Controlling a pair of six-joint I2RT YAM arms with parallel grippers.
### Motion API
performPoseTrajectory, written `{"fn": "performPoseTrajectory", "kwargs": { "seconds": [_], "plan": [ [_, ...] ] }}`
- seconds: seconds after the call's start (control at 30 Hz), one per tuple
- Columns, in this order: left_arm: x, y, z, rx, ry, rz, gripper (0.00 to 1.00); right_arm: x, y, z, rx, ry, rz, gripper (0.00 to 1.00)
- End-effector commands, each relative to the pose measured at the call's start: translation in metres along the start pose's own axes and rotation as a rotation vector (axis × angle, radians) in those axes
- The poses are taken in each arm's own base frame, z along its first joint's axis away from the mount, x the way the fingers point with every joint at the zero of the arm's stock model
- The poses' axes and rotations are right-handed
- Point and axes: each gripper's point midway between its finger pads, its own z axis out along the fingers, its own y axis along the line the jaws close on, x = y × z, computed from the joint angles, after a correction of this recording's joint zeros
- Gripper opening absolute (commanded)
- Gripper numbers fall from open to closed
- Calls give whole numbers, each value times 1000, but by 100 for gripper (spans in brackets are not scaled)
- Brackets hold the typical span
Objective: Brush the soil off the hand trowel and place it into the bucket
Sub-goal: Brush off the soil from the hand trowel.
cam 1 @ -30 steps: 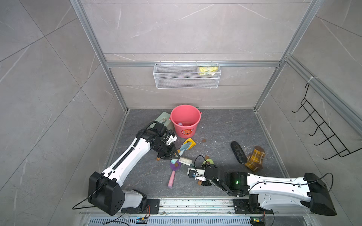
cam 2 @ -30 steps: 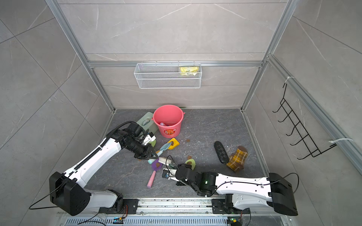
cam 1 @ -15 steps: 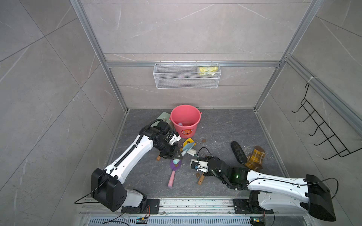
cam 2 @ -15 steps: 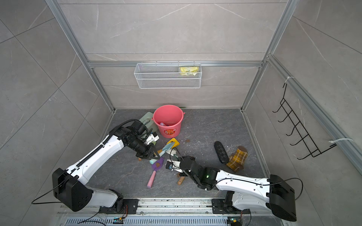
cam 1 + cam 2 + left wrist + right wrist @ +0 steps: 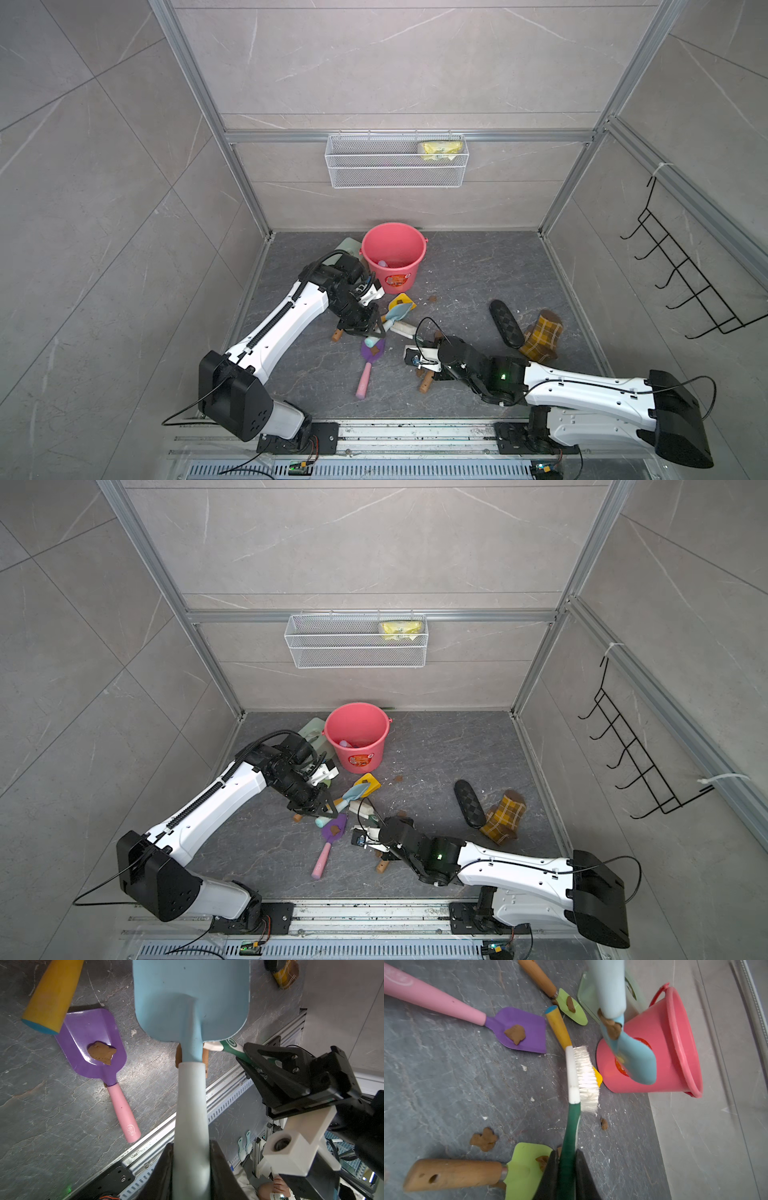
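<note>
With the left gripper (image 5: 190,1147) clamping the pale-handled light-blue plastic trowel (image 5: 191,997) near the coral-pink plastic bucket (image 5: 670,1043), the right gripper (image 5: 566,1155), closed on the green-handled white-bristled brush (image 5: 586,1076), should sweep across the brown soil lump (image 5: 611,1029) at the blade's neck.

1. The left arm (image 5: 291,320) rises from its base and slants toward the bucket (image 5: 392,257), with its wrist bent down just in front of the bucket.
2. The left gripper (image 5: 191,1163) is clamped on the pale handle of the blue trowel (image 5: 191,1001), one jaw on each side.
3. The right arm (image 5: 582,386) lies low and stretched out, pointing left toward the left gripper, in front of the bucket.
4. The right gripper (image 5: 566,1169) is closed around the green handle of the brush (image 5: 583,1076), near the left gripper.
</note>
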Motion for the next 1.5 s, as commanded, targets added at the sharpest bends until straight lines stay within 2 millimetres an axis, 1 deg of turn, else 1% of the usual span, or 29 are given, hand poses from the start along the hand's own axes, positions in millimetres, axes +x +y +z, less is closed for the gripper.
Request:
{"fn": "performPoseTrajectory", "kwargs": {
  "seconds": [0.0,0.07,0.17,0.27,0.47,0.53,0.6,0.67,0.83,0.9,0.97,1.0,1.07,1.13,1.4,1.47],
  "plan": [
    [6,-1,-2,-41,25,52,0,-22,-19,-11,32,-59,26,0],
    [9,0,0,-56,39,62,0,-22,-25,-10,59,-46,14,0],
    [11,2,4,-80,56,78,0,-15,-36,-6,94,5,17,0],
    [11,4,6,-96,60,88,0,0,-47,-2,121,77,33,0],
    [8,5,1,-119,41,103,0,26,-72,-3,181,172,101,0],
    [7,5,-2,-130,29,112,0,32,-73,-2,182,211,105,0],
    [4,4,-5,-137,12,119,0,37,-68,-1,162,236,111,0],
    [0,4,-9,-152,-15,124,0,39,-58,-4,116,237,128,0],
    [-8,2,-16,-165,-71,134,0,37,-34,-10,38,250,114,0],
    [-10,3,-16,-174,-77,143,0,27,-23,-12,-2,216,93,0],
    [-10,5,-14,-190,-68,159,0,9,-12,-16,-53,136,83,0],
    [-11,8,-14,-205,-65,167,0,1,-11,-19,-67,98,91,0],
    [-10,11,-11,-245,-56,193,0,-15,-14,-24,-81,21,113,0],
    [-9,13,-8,-267,-46,214,0,-21,-17,-25,-87,9,116,0],
    [-1,15,4,-341,9,292,0,-20,-31,-18,-22,61,99,0],
    [0,15,6,-346,19,300,0,-14,-38,-16,0,84,109,0]
  ]
}}
